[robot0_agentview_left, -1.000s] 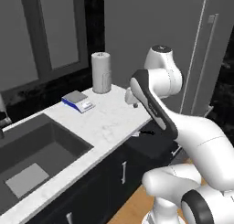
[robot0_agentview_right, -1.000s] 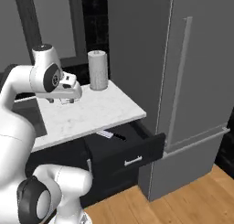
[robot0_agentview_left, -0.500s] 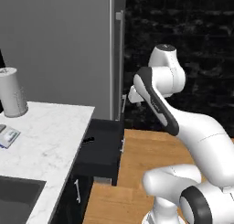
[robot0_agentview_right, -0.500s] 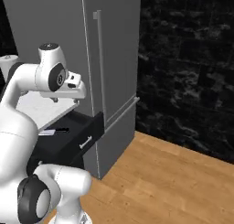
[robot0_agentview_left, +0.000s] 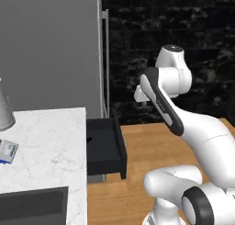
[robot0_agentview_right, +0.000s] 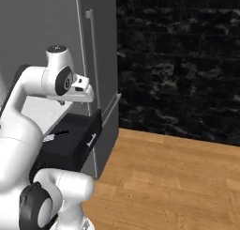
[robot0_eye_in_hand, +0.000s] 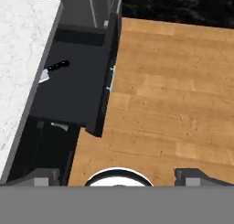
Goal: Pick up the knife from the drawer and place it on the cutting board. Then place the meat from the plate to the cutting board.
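White marble counter (robot0_agentview_left: 50,141) beside a grey fridge (robot0_agentview_right: 101,60), wood floor (robot0_eye_in_hand: 169,95), black stone wall (robot0_agentview_right: 178,60). Drawer (robot0_eye_in_hand: 73,88) pulled open below the counter edge. From the hand camera: knife (robot0_eye_in_hand: 54,69) lying inside, blade partly under the counter. Gripper (robot0_eye_in_hand: 118,175) raised high, fully open, empty.

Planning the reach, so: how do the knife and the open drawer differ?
The knife is slim, with a black handle and pale silver blade; the drawer is broad and black with a silver handle. The knife lies aslant, its blade tucked under the marble counter; the drawer stands pulled out over the wood floor. Both share black.
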